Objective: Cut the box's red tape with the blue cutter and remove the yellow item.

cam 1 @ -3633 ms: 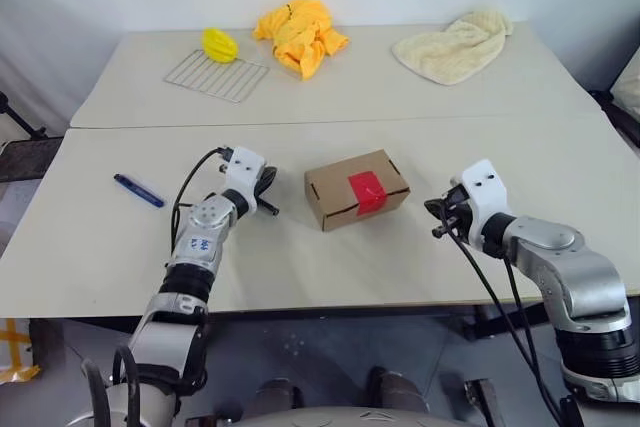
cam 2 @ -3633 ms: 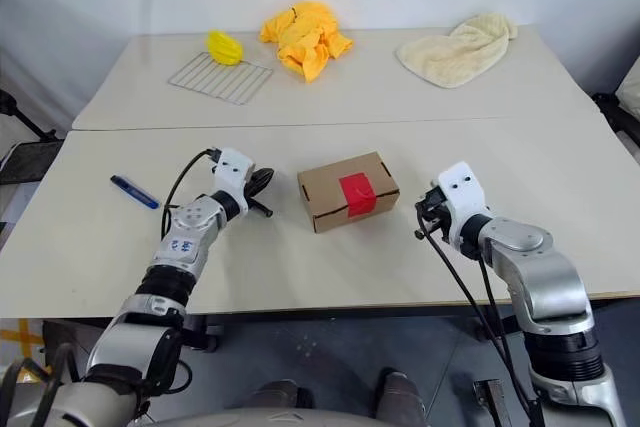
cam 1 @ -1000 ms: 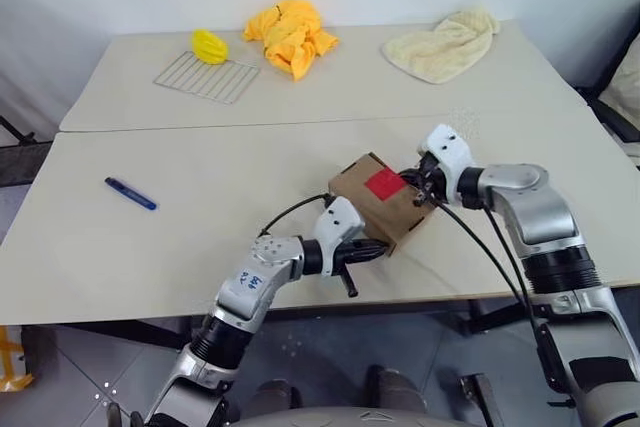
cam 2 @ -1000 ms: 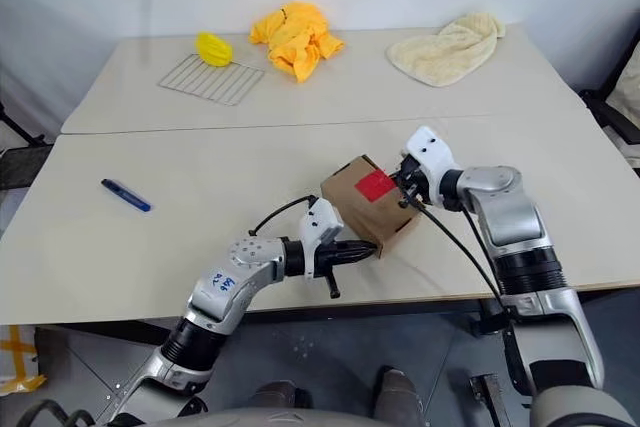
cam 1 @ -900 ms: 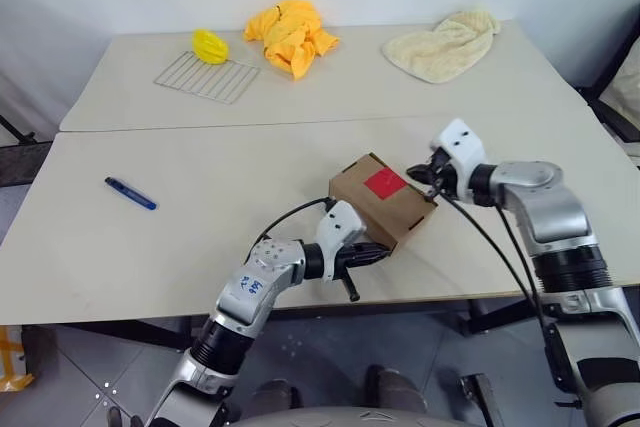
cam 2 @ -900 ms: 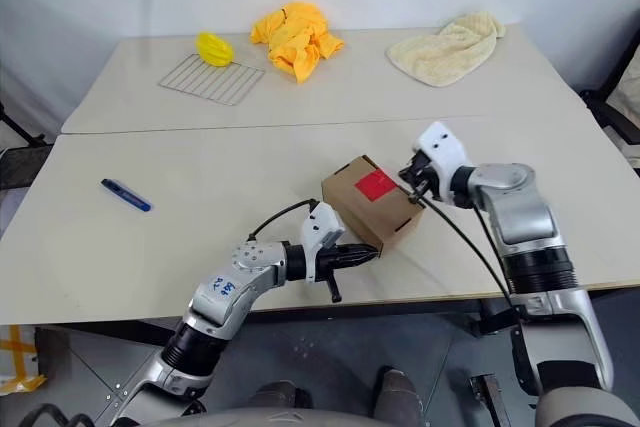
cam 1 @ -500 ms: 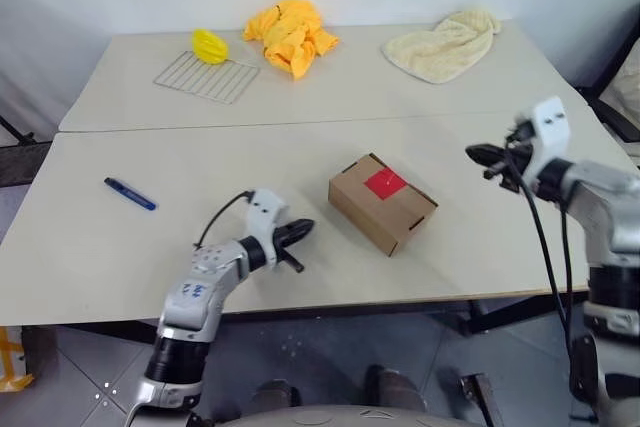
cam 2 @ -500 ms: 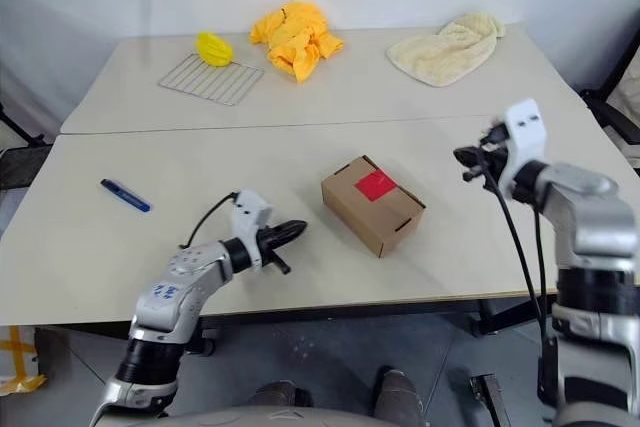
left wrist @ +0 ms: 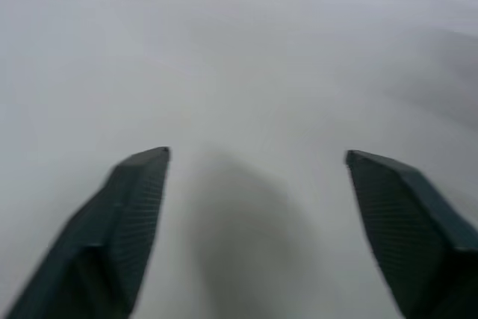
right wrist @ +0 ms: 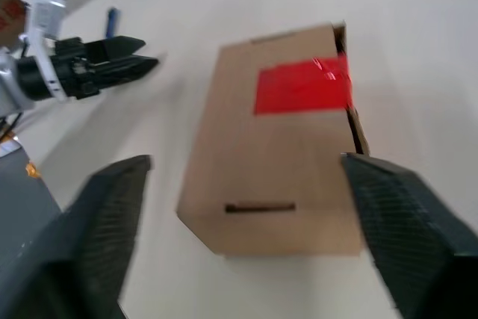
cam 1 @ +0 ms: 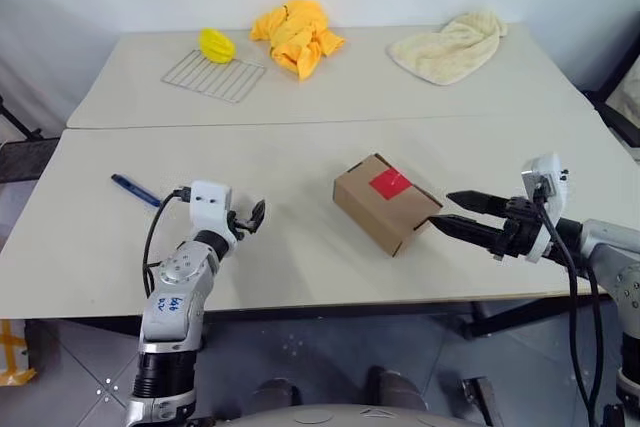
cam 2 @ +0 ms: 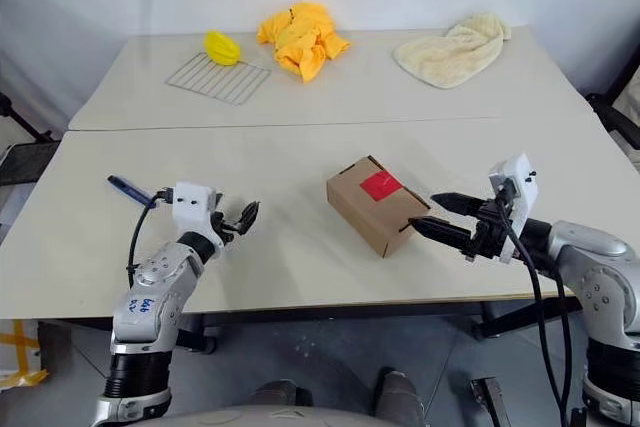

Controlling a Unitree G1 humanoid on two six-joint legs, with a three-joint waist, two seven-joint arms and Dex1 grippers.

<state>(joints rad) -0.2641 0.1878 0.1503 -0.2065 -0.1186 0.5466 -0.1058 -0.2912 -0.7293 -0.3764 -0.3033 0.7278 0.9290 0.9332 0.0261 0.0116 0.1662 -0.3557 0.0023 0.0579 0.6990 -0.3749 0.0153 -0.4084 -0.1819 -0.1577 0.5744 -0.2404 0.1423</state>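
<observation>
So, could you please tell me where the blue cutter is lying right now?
In the head views, the cutter lies on the near table's left side, just left of the left tool, far from the box.

Box [cam 1: 384, 203]: matt brown cardboard; red tape [cam 1: 389, 183] smooth, slightly glossy. Tabletop [cam 1: 300, 137] smooth, matt, pale. Rack [cam 1: 215, 76] thin metal wire; towel [cam 1: 447, 45] rough cream cloth.
</observation>
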